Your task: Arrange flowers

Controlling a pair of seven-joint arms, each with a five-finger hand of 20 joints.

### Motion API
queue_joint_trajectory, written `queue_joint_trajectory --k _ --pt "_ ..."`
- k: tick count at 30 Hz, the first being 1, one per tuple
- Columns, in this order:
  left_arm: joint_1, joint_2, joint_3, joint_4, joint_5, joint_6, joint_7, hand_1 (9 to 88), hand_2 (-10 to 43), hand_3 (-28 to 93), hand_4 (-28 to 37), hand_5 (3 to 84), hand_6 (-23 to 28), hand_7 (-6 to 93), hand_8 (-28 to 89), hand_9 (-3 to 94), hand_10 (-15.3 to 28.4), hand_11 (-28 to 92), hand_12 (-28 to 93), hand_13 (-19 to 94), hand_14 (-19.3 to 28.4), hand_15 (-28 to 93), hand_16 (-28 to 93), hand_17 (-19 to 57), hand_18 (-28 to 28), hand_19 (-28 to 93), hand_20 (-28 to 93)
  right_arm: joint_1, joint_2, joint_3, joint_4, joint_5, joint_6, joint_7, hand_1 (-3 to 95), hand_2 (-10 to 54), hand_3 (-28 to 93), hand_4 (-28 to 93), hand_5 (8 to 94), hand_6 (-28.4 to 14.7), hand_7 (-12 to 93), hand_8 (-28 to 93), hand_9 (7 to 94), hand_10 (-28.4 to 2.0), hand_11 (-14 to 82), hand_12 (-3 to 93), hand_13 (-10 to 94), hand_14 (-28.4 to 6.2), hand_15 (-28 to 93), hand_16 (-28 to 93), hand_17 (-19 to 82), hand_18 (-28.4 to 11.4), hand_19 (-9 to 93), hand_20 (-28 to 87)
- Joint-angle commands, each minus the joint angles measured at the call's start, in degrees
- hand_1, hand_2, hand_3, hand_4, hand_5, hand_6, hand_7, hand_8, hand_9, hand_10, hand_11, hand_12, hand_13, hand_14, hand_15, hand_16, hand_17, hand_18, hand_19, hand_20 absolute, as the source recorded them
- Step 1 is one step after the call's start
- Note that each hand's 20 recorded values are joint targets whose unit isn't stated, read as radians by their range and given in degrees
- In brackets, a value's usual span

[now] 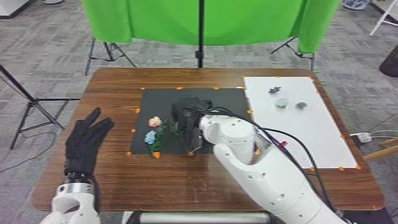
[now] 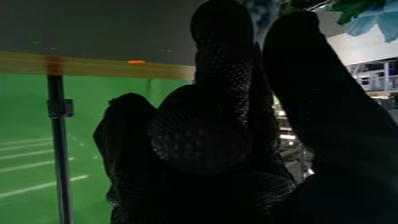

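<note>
Pink flower [image 1: 155, 121] and blue flower [image 1: 149, 136] are on the black mat [image 1: 166, 95], toward its left side. Pink one is farther from the robot, blue one just nearer. Green stems and leaves [image 1: 156, 145] run from them toward the mat's near edge. Right hand [image 1: 188, 112] is over the mat, just right of the flowers; can't tell if it touches them. Its fingers are nearly closed; can't tell whether they pinch anything. Right wrist view has blue petals [image 2: 385, 21] and a green leaf [image 2: 352, 9] near the glove.

Left hand [image 1: 82, 145] is left of the mat, over the brown surface [image 1: 133, 190], fingers straight and slightly spread, nothing in them.

White sheet [image 1: 324, 150] is right of the mat. On it: small dark item [image 1: 274, 90] at the far end, pale round item [image 1: 282, 103] and grey round item [image 1: 301, 105] side by side a bit nearer. Small red item [image 1: 284, 143] beside the right arm [image 1: 266, 175]. Orange marks along mat and sheet edges. Green cloth [image 1: 151, 20] hangs beyond the surface
</note>
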Motion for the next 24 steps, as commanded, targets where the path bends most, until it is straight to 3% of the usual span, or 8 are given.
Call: queue_joint_trajectory --k 1,7,14,19,21,24 --pt "1.0 -0.47 -0.38 0.11 0.32 -0.62 -0.22 16.3 1.1 67 -28.3 42.4 3.2 6.1 -5 46.3 13.6 15 13 37 16.4 12 5 4.9 13.3 6 21 -0.1 0.6 0.0 -0.6 -1.1 -1.5 -0.2 47.7 -9.5 63 -16 61.5 2.7 13 -9 86.7 -9.3 39.0 28.2 92 -0.6 60 34 66 -9.8 93 58" --pt "1.1 -0.48 -0.38 -0.03 0.46 -0.57 -0.42 16.6 1.0 67 -28.3 42.4 3.2 6.2 -5 46.3 13.6 15 13 36 16.4 13 5 4.8 13.3 6 21 0.5 0.9 2.8 -4.0 4.3 0.0 2.2 46.9 -9.5 62 -16 61.0 2.2 13 -9 86.3 -9.5 39.5 28.0 92 -0.8 60 34 65 -10.1 93 58" --pt "1.2 -0.22 -0.67 -0.12 0.49 -0.62 -0.46 16.8 1.0 66 -28.3 42.4 3.2 6.2 -5 46.2 13.6 15 13 36 16.4 13 5 4.5 13.4 6 21 -0.3 8.3 12.2 -12.8 13.7 14.5 8.7 42.8 -9.5 62 -15 63.2 1.6 13 -9 84.6 -10.9 38.5 27.6 90 -1.6 59 34 63 -11.0 93 58" --pt "1.4 -0.10 -0.85 -0.28 0.46 -0.47 -0.56 16.8 0.8 67 -28.3 42.4 3.2 6.2 -5 46.3 13.6 15 13 36 16.4 13 5 4.5 13.5 7 21 -2.3 13.6 20.8 -12.7 14.6 11.7 14.3 36.4 -8.6 62 -13 65.3 1.0 13 -8 79.9 -13.4 27.5 25.0 85 -4.7 55 33 58 -12.2 93 50" --pt "1.7 -0.07 -0.96 -0.41 0.49 -0.35 -0.57 16.8 0.8 67 -28.3 42.4 3.2 6.2 -5 46.3 13.6 15 13 36 16.4 13 5 4.5 13.5 6 21 -2.1 14.1 23.5 -10.4 13.7 7.4 15.8 34.8 -7.4 60 -12 64.4 0.0 12 -7 75.7 -14.4 22.3 23.9 82 -6.5 54 33 56 -12.8 92 48" --pt "1.9 -0.12 -1.05 -0.52 0.51 -0.39 -0.64 16.8 0.9 67 -28.3 42.4 3.2 6.3 -5 46.3 13.6 15 13 36 16.3 13 4 4.5 13.4 6 21 -1.7 13.7 24.9 -5.6 11.6 5.9 17.0 33.7 -7.3 60 -11 62.9 -0.7 11 -7 72.2 -15.7 18.6 23.1 80 -7.6 53 32 55 -13.0 91 47"
